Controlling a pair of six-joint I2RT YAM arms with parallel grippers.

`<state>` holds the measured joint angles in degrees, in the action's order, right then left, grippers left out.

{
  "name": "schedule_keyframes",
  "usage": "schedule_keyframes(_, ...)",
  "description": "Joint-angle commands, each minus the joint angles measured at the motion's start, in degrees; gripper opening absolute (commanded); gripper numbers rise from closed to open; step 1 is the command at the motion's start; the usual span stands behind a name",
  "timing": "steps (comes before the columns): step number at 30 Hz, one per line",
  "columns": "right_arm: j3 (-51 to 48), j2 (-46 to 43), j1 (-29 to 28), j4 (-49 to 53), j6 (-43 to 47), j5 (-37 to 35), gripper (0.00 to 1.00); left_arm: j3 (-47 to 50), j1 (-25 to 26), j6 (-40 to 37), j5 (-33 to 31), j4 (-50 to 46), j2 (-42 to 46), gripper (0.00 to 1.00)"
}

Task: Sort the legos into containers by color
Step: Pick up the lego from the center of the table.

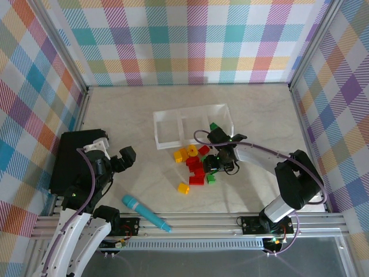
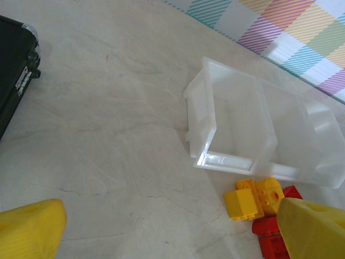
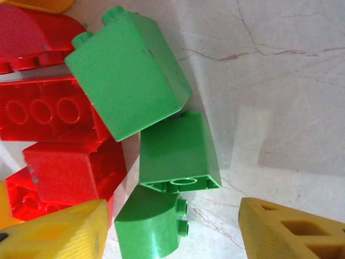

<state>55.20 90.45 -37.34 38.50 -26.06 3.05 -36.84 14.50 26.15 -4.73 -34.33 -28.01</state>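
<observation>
The clear three-compartment tray of containers lies mid-table. One green lego rests at its right compartment. In front of it the legos are heaped: yellow ones, red ones, green ones, and a lone yellow brick. My right gripper is open, low over the green bricks. A rounded green brick lies between its fingers, close to the left finger and apart from the right one. My left gripper is open over bare table.
A large black box sits at the left edge beside my left arm. A teal pen-like cylinder lies near the front rail. Checked walls close in the back and both sides.
</observation>
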Motion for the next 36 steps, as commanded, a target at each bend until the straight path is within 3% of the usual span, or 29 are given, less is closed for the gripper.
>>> schedule_keyframes(1,2.01,2.18,-0.63,-0.09,1.15,-1.22,0.64,0.76,0.35,0.29,0.44,0.84,-0.28,1.00)
schedule_keyframes(24,5.66,9.48,-0.80,1.86,2.93,-5.81,0.46,1.16,0.35,-0.16,0.49,1.96,-1.55,1.00)
schedule_keyframes(36,5.86,6.71,-0.80,4.59,3.32,-11.54,0.32,1.09,0.35,-0.22,0.50,1.62,-1.66,1.00)
